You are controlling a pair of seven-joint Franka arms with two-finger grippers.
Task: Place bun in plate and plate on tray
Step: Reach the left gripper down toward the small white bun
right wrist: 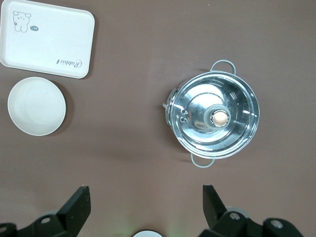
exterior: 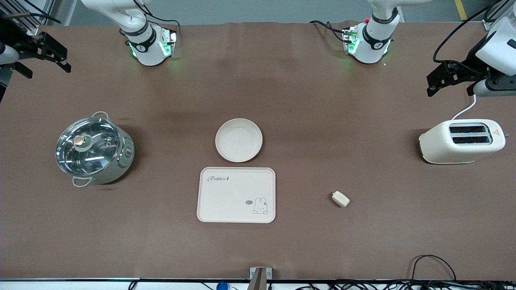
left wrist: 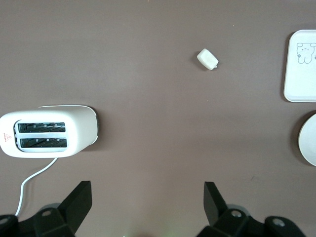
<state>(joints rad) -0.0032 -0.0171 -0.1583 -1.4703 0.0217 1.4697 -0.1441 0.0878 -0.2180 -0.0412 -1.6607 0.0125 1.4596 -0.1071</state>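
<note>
Progress: Nothing of the task is done yet, judging by how things lie; the bun (exterior: pixel 340 199) sits bare on the table, the plate (exterior: pixel 238 140) holds nothing, and the tray (exterior: pixel 236 195) carries nothing.
Bun: A small cream lump alone on the cloth, toward the left arm's end of the table, well apart from the tray and about as near the front camera as the tray's lower half.
Plate: Round and shallow, resting on the table just beside the tray's upper edge, farther from the front camera than the tray; whether rim and tray touch cannot be told.
Tray: Flat at mid-table, its rabbit drawing and lettering uncovered.
What is left: Both steps, by this reading: bun into plate, then plate onto tray.
Left gripper (left wrist: pixel 147 202): Spread wide and holding nothing, up over the table near the toaster (exterior: pixel 462 140); the arm waits.
Right gripper (right wrist: pixel 146 205): Likewise spread and holding nothing, up over the end of the table where the lidded steel pot (exterior: pixel 94 148) stands; this arm waits too.
Surface: A plain brown cloth covers the table (exterior: pixel 363 241), faintly creased.
Room: Cables trail along the table's near edge, and grey floor shows past the arms' bases.
</note>
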